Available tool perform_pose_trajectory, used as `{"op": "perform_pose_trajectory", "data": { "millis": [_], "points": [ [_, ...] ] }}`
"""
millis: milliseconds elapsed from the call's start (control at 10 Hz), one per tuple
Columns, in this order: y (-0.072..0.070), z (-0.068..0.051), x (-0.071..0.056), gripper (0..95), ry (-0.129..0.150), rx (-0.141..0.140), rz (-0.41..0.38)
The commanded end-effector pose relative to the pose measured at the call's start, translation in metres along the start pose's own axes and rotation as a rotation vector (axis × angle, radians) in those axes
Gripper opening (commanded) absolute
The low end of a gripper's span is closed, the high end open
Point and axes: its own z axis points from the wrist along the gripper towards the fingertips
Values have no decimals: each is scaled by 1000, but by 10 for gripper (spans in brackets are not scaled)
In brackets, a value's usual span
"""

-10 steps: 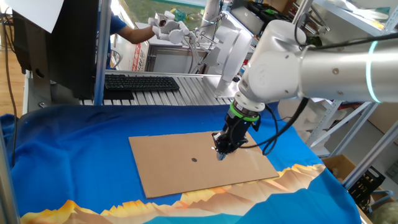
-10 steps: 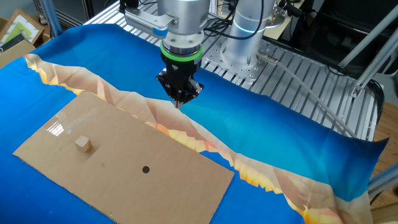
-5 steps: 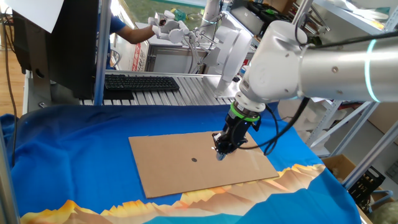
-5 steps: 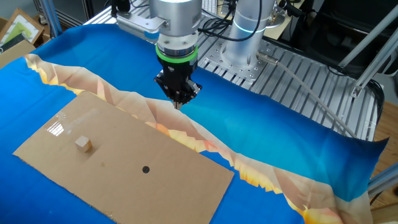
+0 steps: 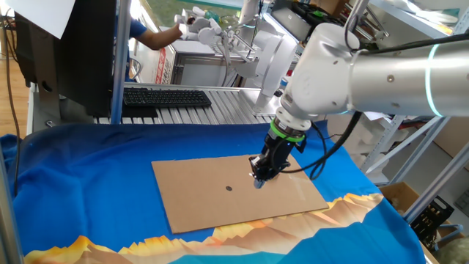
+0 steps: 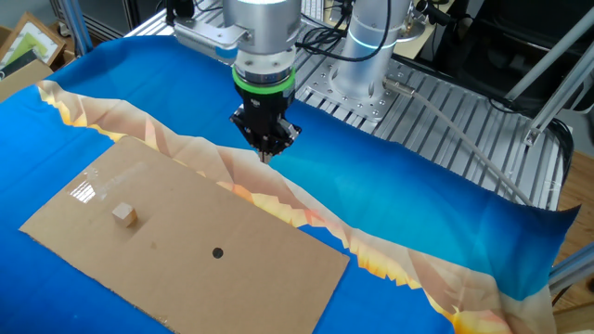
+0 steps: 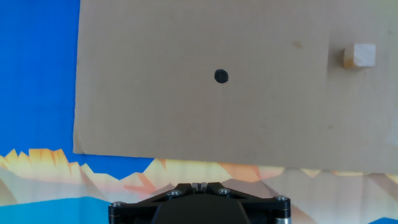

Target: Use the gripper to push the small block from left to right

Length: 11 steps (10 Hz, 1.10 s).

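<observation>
The small block (image 6: 124, 215) is a tiny tan cube on the brown cardboard sheet (image 6: 186, 260), near its left end in the other fixed view. In the hand view the block (image 7: 359, 55) sits at the upper right of the sheet (image 7: 155, 112). My gripper (image 6: 267, 153), black and pointed with a green ring above it, hangs shut and empty above the orange-patterned cloth just past the sheet's far edge, well apart from the block. Its tip (image 7: 199, 185) shows at the bottom of the hand view. In one fixed view my gripper (image 5: 258, 182) hides the block.
A black dot (image 6: 217, 251) marks the middle of the cardboard. A blue cloth with an orange mountain pattern (image 6: 390, 213) covers the table. A keyboard (image 5: 167, 96) and a monitor stand behind the table, and a person's arm (image 5: 157, 37) reaches among equipment at the back.
The gripper shifted slightly to the left in the other fixed view about a second ago and has stayed still since. The block has not moved.
</observation>
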Motion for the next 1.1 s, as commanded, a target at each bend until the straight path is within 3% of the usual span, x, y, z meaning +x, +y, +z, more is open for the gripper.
{"op": "perform_pose_trajectory", "data": {
  "millis": [100, 200, 300, 400, 900, 1100],
  "points": [
    [0, 0, 0, 0, -21, 5, -84],
    [0, 0, 0, 0, -46, 8, -67],
    [0, 0, 0, 0, -39, 15, -66],
    [0, 0, 0, 0, -23, 5, -58],
    [1, -3, 0, 0, -8, -16, 22],
    [1, -3, 0, 0, -43, -10, 89]
  ]
}}
